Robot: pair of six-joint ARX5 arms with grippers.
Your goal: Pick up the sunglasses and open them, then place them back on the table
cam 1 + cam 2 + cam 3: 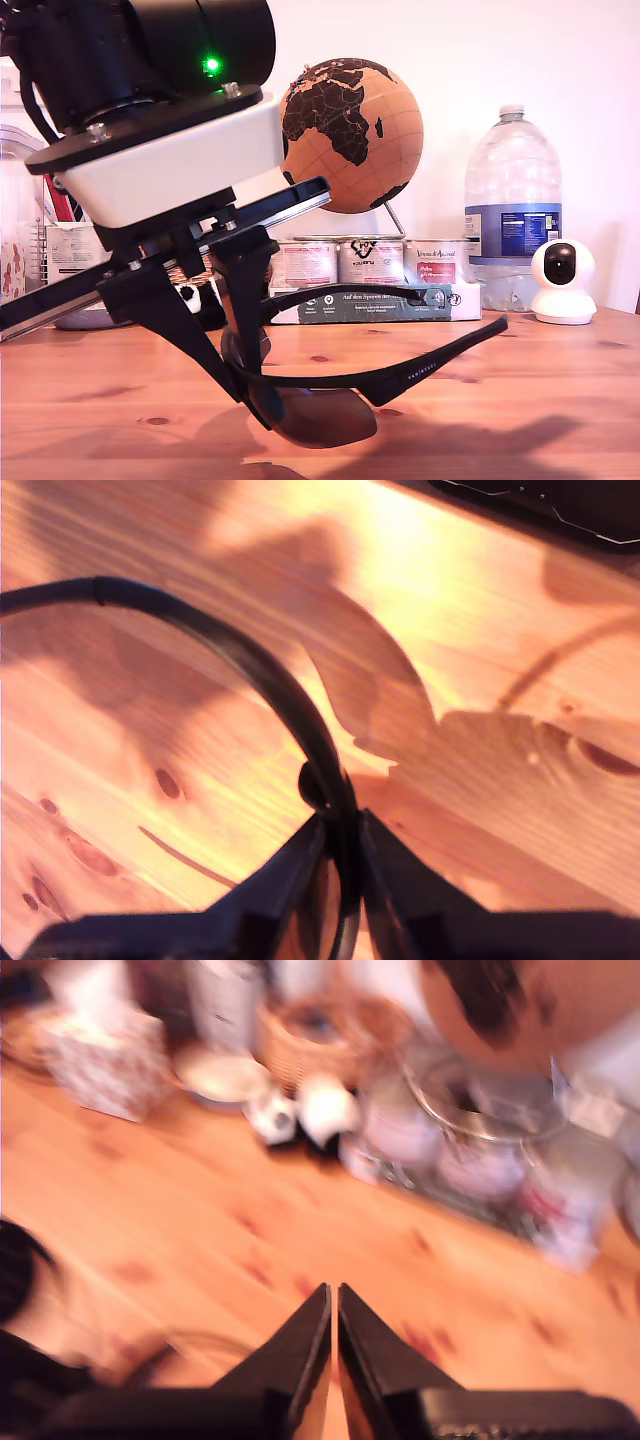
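The black sunglasses [330, 412] hang just above the table [560, 400], casting a shadow on the wood. Both slim arms stick out toward the exterior view's right, one above the other. My first gripper [258, 400] reaches down from the big arm at the exterior view's left and is shut on the frame beside the dark lens. In the first wrist view its jaws [342, 825] pinch the thin black rim [250, 665] over the table [450, 610]. My second gripper [333, 1300] is shut on nothing above the table [200, 1210]; that view is blurred.
Along the back of the table stand a cork globe [350, 135], three tins [370, 262], a flat box [375, 302], a large water bottle [512, 200] and a white camera [562, 280]. A panda toy [300, 1115] and a patterned box [105, 1060] sit there too.
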